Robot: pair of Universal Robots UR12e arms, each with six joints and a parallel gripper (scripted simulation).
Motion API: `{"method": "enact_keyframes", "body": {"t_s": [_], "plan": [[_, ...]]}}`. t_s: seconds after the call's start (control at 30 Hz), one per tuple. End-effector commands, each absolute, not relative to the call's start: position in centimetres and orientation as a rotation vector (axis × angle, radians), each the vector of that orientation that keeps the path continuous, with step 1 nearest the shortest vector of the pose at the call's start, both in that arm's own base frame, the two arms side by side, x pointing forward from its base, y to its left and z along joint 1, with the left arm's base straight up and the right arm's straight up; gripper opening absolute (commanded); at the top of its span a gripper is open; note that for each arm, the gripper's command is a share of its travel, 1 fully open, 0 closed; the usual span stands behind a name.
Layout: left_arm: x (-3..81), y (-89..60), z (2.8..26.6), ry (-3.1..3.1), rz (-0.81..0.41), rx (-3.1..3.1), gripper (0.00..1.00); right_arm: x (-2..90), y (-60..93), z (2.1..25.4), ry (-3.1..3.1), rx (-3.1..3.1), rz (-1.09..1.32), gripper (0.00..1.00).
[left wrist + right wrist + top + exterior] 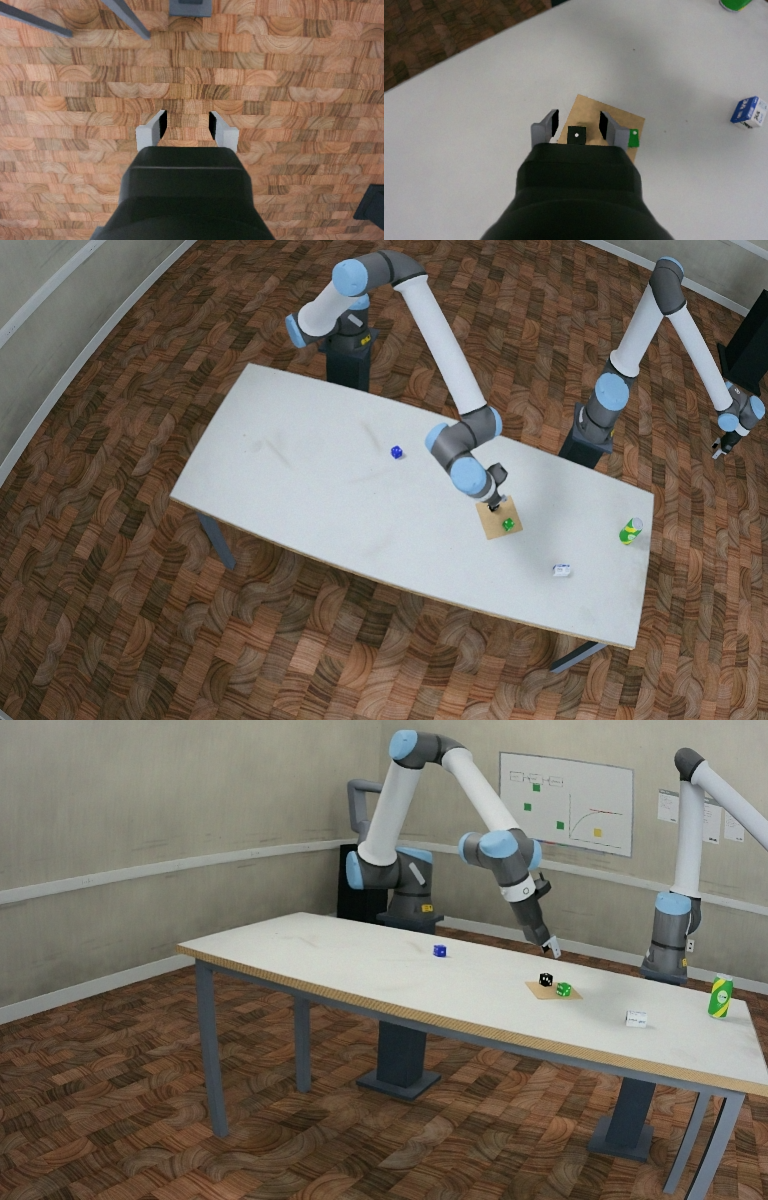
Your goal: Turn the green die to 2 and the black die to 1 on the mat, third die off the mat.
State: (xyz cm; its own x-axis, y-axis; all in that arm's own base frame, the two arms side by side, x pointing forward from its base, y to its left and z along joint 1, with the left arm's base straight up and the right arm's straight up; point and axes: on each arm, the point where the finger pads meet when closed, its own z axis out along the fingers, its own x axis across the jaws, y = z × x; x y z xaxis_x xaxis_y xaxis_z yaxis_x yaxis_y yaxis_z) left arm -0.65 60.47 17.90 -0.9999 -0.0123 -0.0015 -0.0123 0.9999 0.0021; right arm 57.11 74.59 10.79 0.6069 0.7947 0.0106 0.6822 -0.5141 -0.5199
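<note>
The tan mat (488, 527) (542, 993) (591, 107) bears two dice. The black die (545, 979) (576, 135) sits flat on it, with a single pip on top in the right wrist view. The green die (508, 524) (563, 989) (634, 138) sits beside it. A finger hides part of its top, so its number is unclear. The blue die (396, 452) (439, 950) lies off the mat. My right gripper (498, 503) (551, 947) (579, 119) is open and empty above the black die. My left gripper (718, 451) (188, 119) is open and empty, beyond the table.
A small white and blue box (561, 570) (636, 1018) (749, 112) stands on the table (317, 466) (351, 969), away from the mat. A green and yellow can (630, 531) (720, 996) (735, 4) stands upright near the table's end.
</note>
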Motion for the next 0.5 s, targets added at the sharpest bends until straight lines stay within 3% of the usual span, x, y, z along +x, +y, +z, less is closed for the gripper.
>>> {"method": "enact_keyframes", "body": {"t_s": [0.0,0.47], "plan": [[-0.85,60.40,17.70,3.141,0.000,-0.022,1.00,57.43,73.95,9.90,-1.166,-2.384,0.313,1.00],[-0.85,60.40,17.70,3.141,0.000,-0.022,1.00,57.17,74.07,9.74,-1.232,-2.516,0.237,1.00]]}}
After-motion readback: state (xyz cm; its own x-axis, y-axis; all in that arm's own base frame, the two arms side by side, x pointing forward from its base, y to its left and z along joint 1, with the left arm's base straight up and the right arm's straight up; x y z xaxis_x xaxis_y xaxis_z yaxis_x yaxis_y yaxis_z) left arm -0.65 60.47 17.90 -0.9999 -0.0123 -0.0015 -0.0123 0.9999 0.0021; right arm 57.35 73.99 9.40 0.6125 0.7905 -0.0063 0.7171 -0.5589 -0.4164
